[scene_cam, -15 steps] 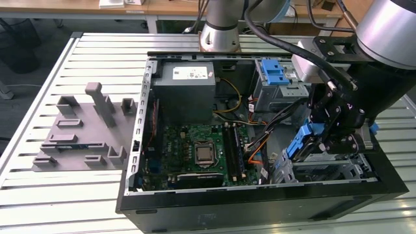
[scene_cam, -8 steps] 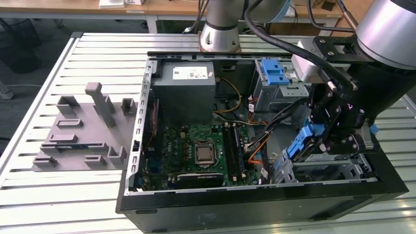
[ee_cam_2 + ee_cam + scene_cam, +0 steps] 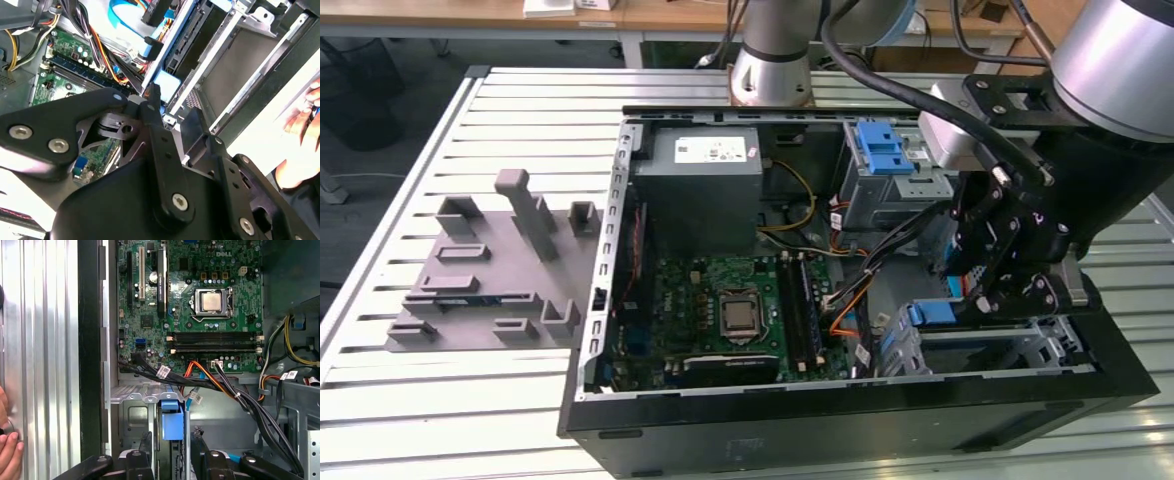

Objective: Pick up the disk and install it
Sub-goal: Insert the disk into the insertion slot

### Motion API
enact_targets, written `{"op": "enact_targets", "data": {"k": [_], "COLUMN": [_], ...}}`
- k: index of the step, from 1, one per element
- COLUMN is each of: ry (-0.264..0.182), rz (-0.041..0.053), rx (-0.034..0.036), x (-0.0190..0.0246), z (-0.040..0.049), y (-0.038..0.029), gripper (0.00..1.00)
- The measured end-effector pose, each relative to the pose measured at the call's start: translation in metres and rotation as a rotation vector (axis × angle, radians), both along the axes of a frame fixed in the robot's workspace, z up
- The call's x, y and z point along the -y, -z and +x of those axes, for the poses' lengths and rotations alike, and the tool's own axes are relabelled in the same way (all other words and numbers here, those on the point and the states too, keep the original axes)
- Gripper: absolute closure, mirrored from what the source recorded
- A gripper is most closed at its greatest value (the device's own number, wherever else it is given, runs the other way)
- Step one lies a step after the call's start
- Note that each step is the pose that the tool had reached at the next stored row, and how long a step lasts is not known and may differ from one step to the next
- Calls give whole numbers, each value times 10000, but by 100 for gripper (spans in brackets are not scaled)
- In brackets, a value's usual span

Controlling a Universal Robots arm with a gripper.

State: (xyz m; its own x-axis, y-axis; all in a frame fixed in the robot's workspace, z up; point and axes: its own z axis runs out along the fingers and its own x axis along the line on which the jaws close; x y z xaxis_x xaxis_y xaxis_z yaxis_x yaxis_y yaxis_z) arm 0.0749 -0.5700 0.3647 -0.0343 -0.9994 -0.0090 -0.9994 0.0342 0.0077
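Ribbed silver metal is making up the table [image 3: 400, 400], and a black computer case [image 3: 854, 432] is lying open on top of it. Behind the case, wooden desks [image 3: 454, 12] are standing. Beside the case, on the exterior view's left, a grey plastic stand [image 3: 480, 290] with tall posts is sitting on the table.

Inside the case, a green board [image 3: 734, 300] is lying flat in the middle. A big grey box [image 3: 707, 180] is sitting in a far corner of the case, close to the robot's round base. A blue latch [image 3: 881, 150] is sitting on a metal frame along the far side of the case, next to that grey box.

The robot arm is reaching down into the near corner of the case, on the exterior view's right. Its gripper [image 3: 171, 436] is hanging right over a metal cage [image 3: 131, 417] in that corner. The disk [image 3: 172, 419] is sitting down in a slot of the cage, and its blue end is poking up between the two sides of the gripper. I am not able to tell if the gripper is pinching the disk or just hanging loose around it.

Black and orange cables [image 3: 235, 390] are running from the green board past the cage. A person's hand [image 3: 7, 452] is resting on the table, just outside the wall of the case.
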Motion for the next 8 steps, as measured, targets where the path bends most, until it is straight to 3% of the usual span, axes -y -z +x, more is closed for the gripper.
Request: {"op": "enact_targets", "data": {"k": [4,8], "ry": [0,0], "rz": [-1,-2], "rx": [0,0], "x": [0,0], "z": [0,0], "y": [0,0], "gripper": [64,82]}}
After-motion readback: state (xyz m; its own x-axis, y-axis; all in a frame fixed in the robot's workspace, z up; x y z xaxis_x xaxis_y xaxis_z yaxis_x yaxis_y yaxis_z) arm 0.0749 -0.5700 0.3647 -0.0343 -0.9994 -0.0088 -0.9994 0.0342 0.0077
